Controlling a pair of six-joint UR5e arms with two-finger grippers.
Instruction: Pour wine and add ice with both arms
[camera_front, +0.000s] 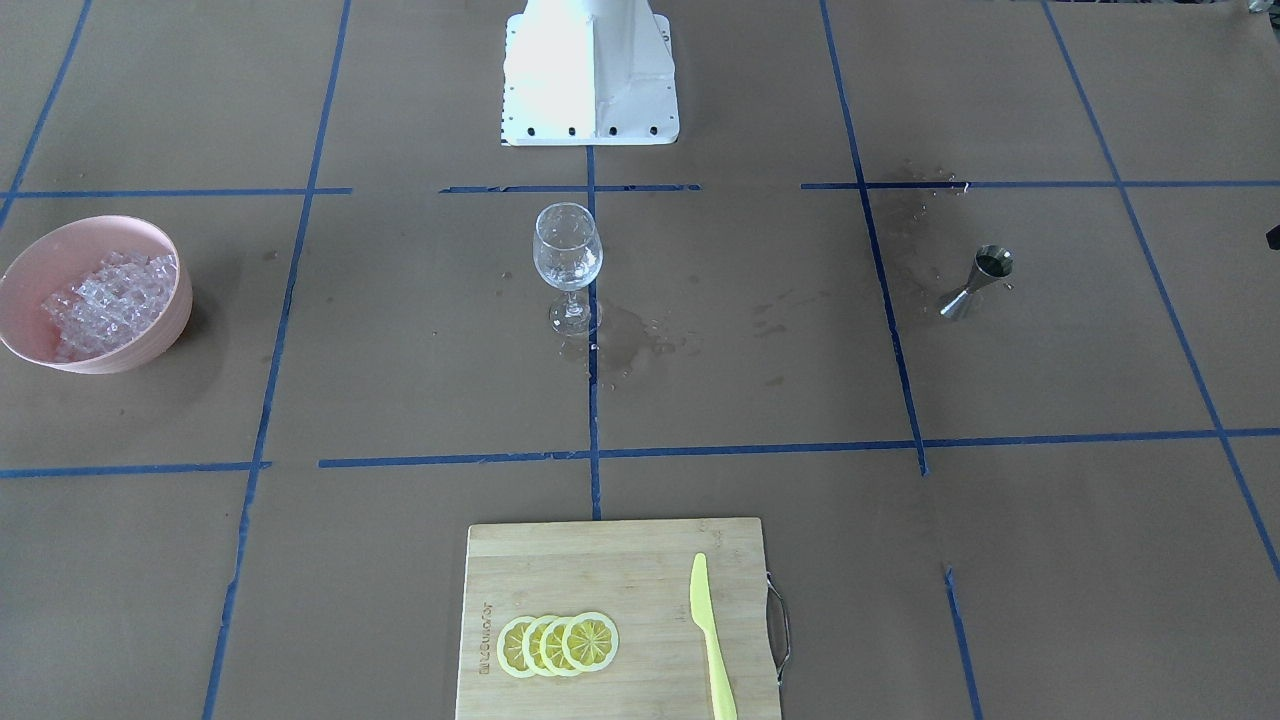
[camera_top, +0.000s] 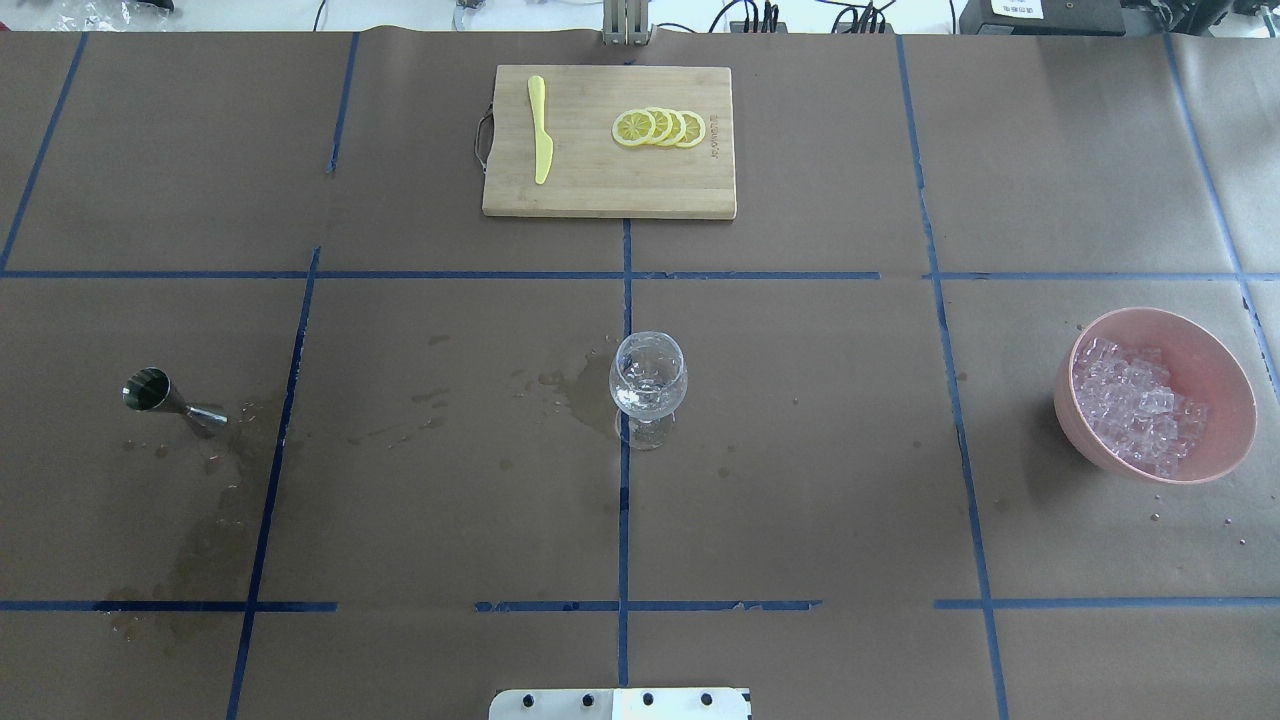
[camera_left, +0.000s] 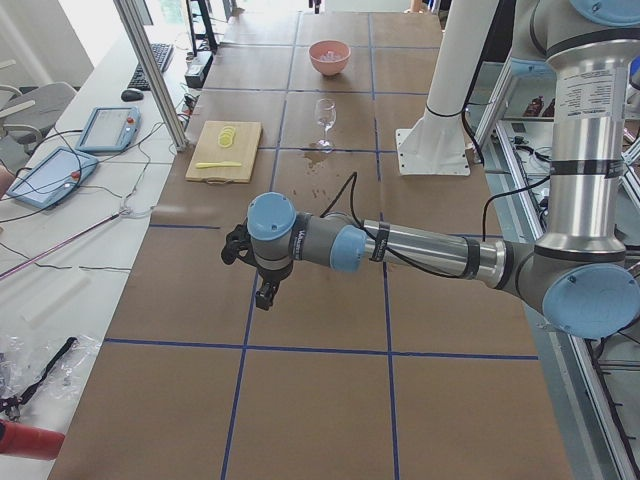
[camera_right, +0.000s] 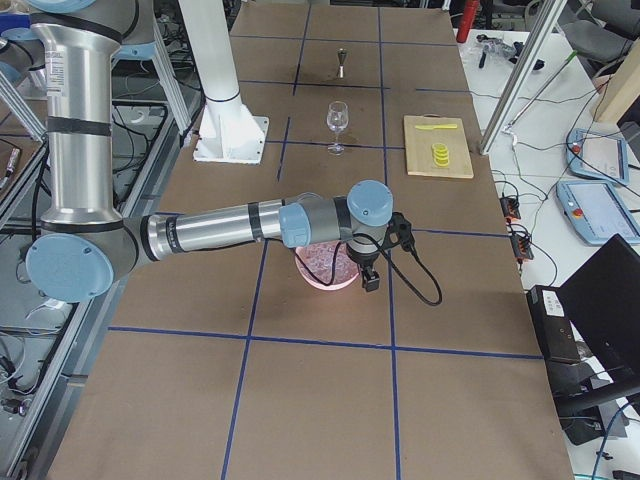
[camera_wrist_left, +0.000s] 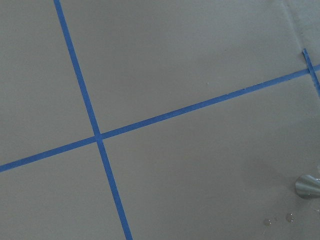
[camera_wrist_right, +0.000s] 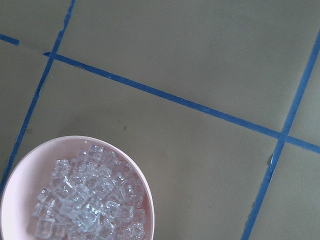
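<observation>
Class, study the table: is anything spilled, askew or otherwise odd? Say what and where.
Yes. A wet patch stains the paper beside the glass, and a damp streak with droplets spreads from the jigger. Both look like spilled liquid.

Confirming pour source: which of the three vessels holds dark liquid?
None of them; the small steel jigger on the robot's left side shows only dark, shiny metal in its top cup. The wine glass looks clear, the pink bowl holds ice.
</observation>
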